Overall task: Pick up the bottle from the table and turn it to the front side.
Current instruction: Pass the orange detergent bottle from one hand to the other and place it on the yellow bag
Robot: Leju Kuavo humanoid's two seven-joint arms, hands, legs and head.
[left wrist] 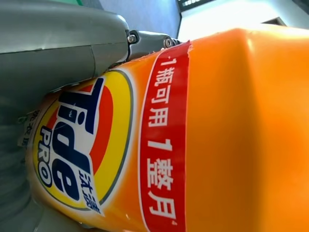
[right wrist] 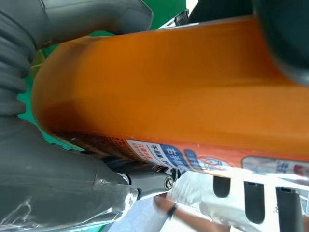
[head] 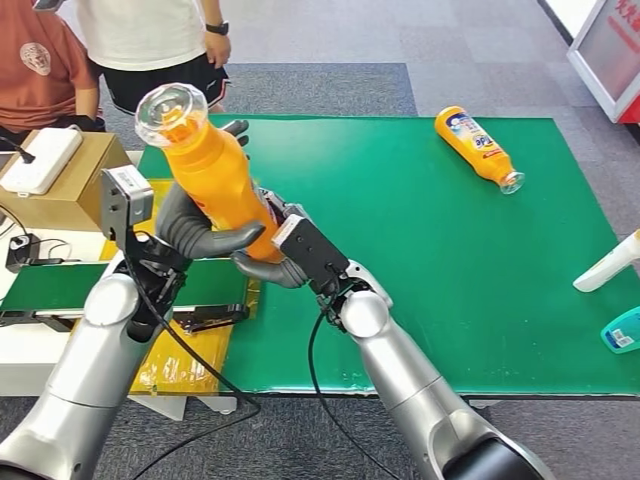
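An orange Tide bottle (head: pixel 211 170) with a clear cap is held tilted in the air over the left end of the green table (head: pixel 423 290), cap up and toward the left. My left hand (head: pixel 189 228) grips its lower body from the left, and my right hand (head: pixel 272 262) holds its base from the right. In the left wrist view the bottle (left wrist: pixel 236 135) shows its front Tide PRO label beside my left hand (left wrist: pixel 54 53). The right wrist view has the bottle's (right wrist: pixel 164 92) plain side and a strip of back label, clasped by my right hand (right wrist: pixel 54 174).
A second orange bottle (head: pixel 477 146) lies on its side at the table's far right. A white object (head: pixel 607 265) and a teal item (head: pixel 623 330) sit at the right edge. A cardboard box (head: pixel 68 180), a yellow bag (head: pixel 173 360) and two people (head: pixel 147 40) are on the left.
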